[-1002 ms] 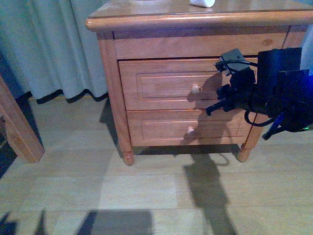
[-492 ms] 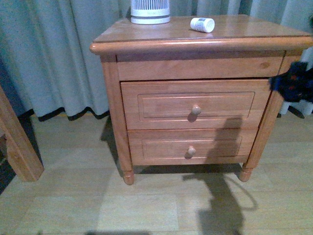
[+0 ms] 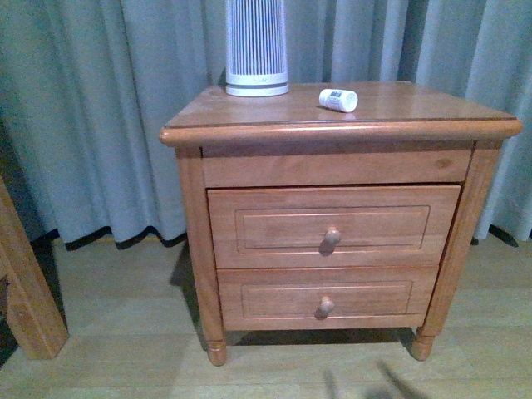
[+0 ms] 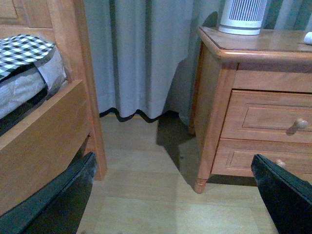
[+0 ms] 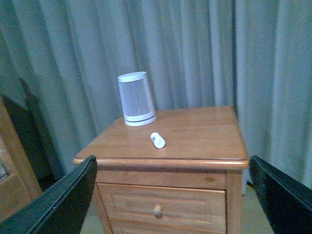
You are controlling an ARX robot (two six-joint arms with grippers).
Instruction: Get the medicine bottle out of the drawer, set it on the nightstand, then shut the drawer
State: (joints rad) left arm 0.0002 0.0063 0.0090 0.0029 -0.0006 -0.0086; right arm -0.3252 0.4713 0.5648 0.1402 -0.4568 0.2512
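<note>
Medicine bottle (image 3: 338, 100) lies sideways near the nightstand (image 3: 249, 116) surface's middle: light, rigid, roll-prone; grasp across its body. Both arms' fingers (image 5: 58, 204) spread empty.

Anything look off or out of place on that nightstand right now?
Only one thing: the medicine bottle lies on its side on the nightstand top, beside the ribbed white cylinder, rather than standing. Both drawers look shut and straight; nothing looks spilled or damaged.
</note>
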